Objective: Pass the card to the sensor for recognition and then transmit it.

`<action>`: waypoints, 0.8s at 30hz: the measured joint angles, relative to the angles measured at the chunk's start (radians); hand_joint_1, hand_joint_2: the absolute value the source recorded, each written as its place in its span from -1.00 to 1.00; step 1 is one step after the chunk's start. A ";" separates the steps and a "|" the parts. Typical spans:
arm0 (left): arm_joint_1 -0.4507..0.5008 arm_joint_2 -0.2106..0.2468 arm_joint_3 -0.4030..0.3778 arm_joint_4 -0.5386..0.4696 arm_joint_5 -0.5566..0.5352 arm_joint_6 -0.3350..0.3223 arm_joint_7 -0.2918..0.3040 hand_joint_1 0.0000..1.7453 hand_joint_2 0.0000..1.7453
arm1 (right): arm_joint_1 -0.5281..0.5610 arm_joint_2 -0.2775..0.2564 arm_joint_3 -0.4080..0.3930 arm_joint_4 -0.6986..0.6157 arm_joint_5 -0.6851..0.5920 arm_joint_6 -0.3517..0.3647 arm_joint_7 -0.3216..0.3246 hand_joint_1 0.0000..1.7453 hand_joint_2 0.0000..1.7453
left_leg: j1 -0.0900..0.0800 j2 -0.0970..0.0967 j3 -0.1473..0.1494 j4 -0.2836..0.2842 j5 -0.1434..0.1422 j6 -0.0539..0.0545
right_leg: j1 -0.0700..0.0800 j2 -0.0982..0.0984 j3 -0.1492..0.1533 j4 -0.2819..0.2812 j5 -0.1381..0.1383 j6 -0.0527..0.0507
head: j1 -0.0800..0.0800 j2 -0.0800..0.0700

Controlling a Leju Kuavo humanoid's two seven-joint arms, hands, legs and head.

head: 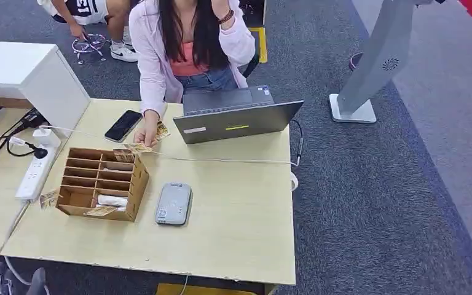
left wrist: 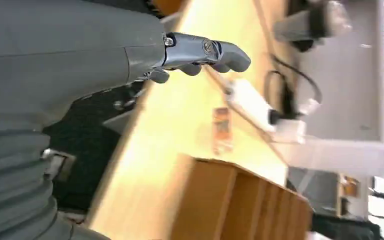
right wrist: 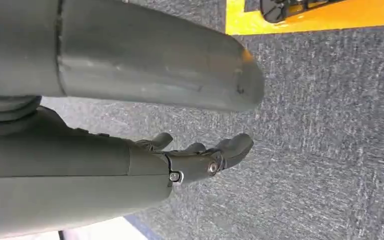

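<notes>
Wooden organiser [head: 101, 184] holds the cards [head: 124, 154], just beside the grey sensor [head: 173, 203]; a person's hand [head: 145, 133] rests at its far edge. Your left hand [left wrist: 200, 54] hangs released at the desk [head: 233, 209] edge; your right hand [right wrist: 200, 157] hangs empty, fingers apart, over carpet, so no pickup has begun.

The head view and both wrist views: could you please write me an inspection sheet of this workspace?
Surface: pale wooden table, bare near the front edge.
Job's things: grey sensor lies flat beside the wooden organiser; cards at its far rim under a person's hand.
Clutter: phone, laptop.
Hands: left hand empty, low by the table's near corner; right hand empty, over carpet.
Cables: power strip with plugs; thin white cable crossing the table.
Surroundings: seated person, grey stand, dark carpet.
</notes>
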 joint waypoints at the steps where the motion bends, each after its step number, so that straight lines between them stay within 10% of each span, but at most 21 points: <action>1: 0.005 0.004 -0.019 -0.030 -0.005 0.008 -0.006 -1.00 1.00 | 0.000 0.001 -0.003 0.001 0.004 0.000 0.005 -1.00 -1.00 | 0.000 0.000 0.000 0.000 0.000 0.000 | 0.000 0.000 0.000 0.000 0.000 0.000 | -0.001 0.000; 10: -0.086 0.095 -0.169 -0.162 -0.136 0.141 0.018 -1.00 1.00 | -0.001 0.005 -0.006 0.006 0.068 0.016 0.028 -1.00 -1.00 | 0.000 0.000 0.001 0.000 0.002 -0.001 | 0.000 0.000 0.000 0.000 0.002 -0.002 | -0.001 0.000; 24: -0.355 0.182 -0.331 0.006 -0.443 0.255 0.136 -1.00 1.00 | -0.002 0.006 0.013 0.010 0.135 0.037 0.028 -1.00 -1.00 | 0.000 0.000 0.000 0.000 0.003 0.000 | 0.000 0.001 -0.001 0.000 0.004 -0.001 | -0.001 0.000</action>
